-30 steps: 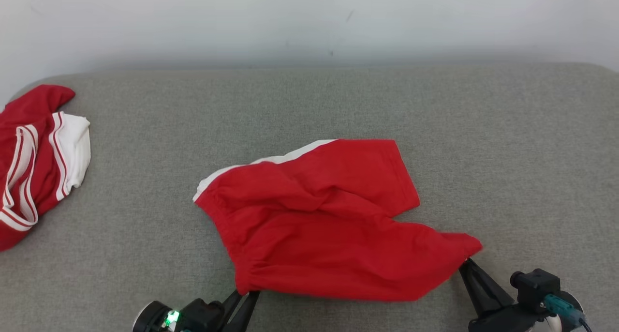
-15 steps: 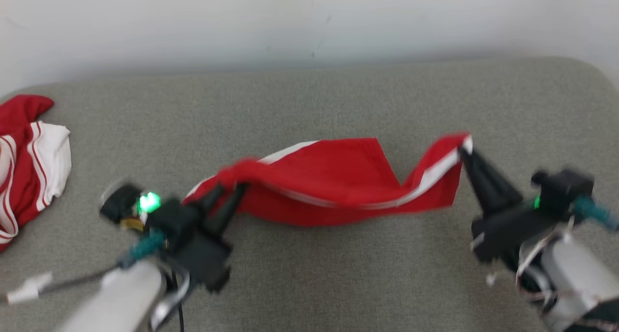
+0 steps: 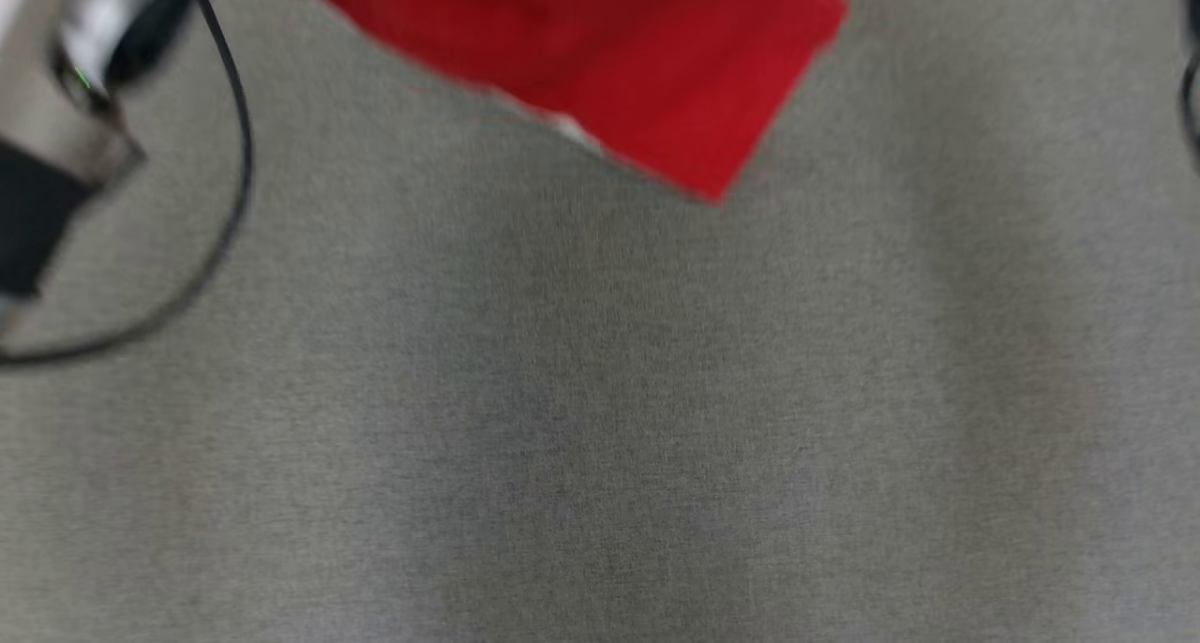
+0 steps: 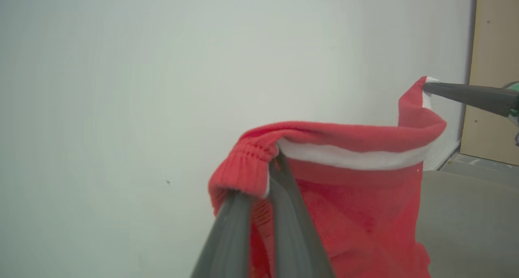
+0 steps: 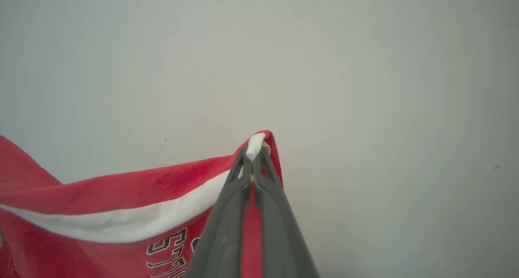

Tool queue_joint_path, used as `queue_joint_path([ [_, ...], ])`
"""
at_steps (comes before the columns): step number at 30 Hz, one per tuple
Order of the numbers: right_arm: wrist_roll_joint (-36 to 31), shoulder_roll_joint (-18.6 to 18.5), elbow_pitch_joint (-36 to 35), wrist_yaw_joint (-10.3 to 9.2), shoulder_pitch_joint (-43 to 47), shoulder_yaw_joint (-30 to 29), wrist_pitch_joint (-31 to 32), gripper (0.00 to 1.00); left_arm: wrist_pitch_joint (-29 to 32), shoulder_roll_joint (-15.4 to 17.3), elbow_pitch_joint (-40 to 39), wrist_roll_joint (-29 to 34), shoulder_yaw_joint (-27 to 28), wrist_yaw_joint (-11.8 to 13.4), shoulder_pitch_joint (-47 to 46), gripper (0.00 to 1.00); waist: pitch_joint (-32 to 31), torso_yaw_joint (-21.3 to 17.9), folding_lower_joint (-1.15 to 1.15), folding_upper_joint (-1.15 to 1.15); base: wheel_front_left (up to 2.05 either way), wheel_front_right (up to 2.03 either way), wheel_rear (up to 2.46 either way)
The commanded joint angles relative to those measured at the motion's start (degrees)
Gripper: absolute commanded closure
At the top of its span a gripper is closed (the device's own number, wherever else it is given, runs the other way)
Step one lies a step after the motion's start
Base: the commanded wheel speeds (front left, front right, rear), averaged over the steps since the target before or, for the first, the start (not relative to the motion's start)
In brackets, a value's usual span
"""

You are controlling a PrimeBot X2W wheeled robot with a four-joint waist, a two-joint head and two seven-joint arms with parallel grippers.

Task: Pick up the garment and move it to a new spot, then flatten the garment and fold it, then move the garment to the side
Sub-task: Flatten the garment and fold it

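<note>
Left pincer is closed on the ribbed waistband corner of the red shorts; right pincer is clamped tight on the opposite corner, pinching its white trim. The shorts hang stretched between the two pincers in front of a pale wall, with a white stripe along the top edge and lettering partly showing. In the blurred head view their lower edge hangs over the grey surface; contact cannot be made out.

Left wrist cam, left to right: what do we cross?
Plain white wall → left gripper → red fabric garment with a white stripe, pinched by both grippers → right gripper at its far corner.
</note>
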Motion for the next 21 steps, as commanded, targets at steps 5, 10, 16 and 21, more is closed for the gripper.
queue_joint_path([
  [5,-1.78,2.39,8.89,-0.13,-18.87,-1.59,0.9,1.0,0.48,-1.25,8.08,-4.55,-1.11,0.11,-16.8,1.0,14.09,-2.37,-0.02,-0.01,0.0,0.0,0.0],
  [10,-3.64,3.63,16.0,-0.13,-30.45,-2.13,-0.11,1.0,0.03,-2.62,12.93,-5.64,-4.11,0.12,-27.15,1.0,16.56,-3.04,-0.02,-0.01,0.0,0.0,0.0],
  [16,-5.78,4.69,21.83,-0.13,-37.49,-1.99,-1.61,1.0,-2.29,-4.25,17.87,-6.53,-6.86,0.11,-33.77,1.0,17.94,-3.8,-0.02,-0.01,0.0,0.0,0.0],
  [21,-6.47,6.16,26.11,-0.13,-40.24,-1.13,-3.06,1.0,-3.76,-4.27,21.96,-8.33,-9.97,0.12,-36.83,1.0,18.98,-4.34,-0.02,-0.01,0.0,0.0,0.0],
])
